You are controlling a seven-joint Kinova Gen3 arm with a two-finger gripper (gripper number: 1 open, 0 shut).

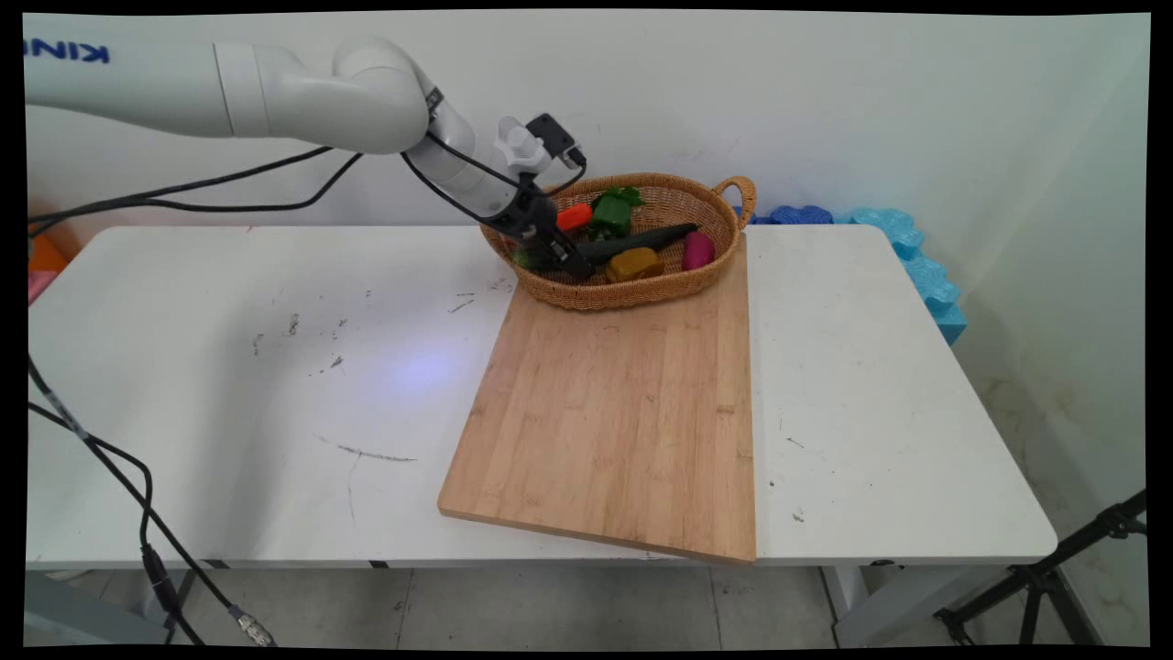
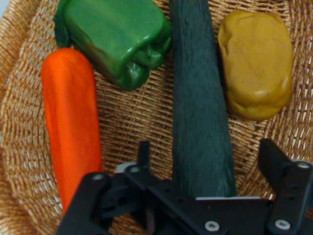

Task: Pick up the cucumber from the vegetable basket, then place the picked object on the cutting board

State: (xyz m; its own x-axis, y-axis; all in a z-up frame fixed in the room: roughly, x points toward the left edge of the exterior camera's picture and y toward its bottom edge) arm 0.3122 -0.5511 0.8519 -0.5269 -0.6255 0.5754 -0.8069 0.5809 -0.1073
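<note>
Cucumber (image 2: 200, 122): dark green, long; lies in the basket (image 1: 660, 188), one end between the hand's fingers, reaching away toward the far rim.
Hand (image 1: 570, 261): down inside the basket's left part; fingers (image 2: 276, 166) spread apart, one on each side of the cucumber's near end, not pressed on it.
Carrot (image 2: 71, 122): orange; lies left of the cucumber in the hand view, well clear of it, roughly parallel.
Pepper (image 2: 117, 36): green; beyond the carrot's far end, just beside the cucumber.
Potato (image 2: 255, 63): mustard-yellow lump; just right of the cucumber in the hand view.
Purple piece (image 1: 698, 249): at the basket's right side, near the potato.
Board (image 1: 623, 412): wooden; lies on the tabletop (image 1: 229, 385), basket standing on its far end.
Foam (image 1: 907, 247): blue pieces along the wall behind the tabletop's right corner.
</note>
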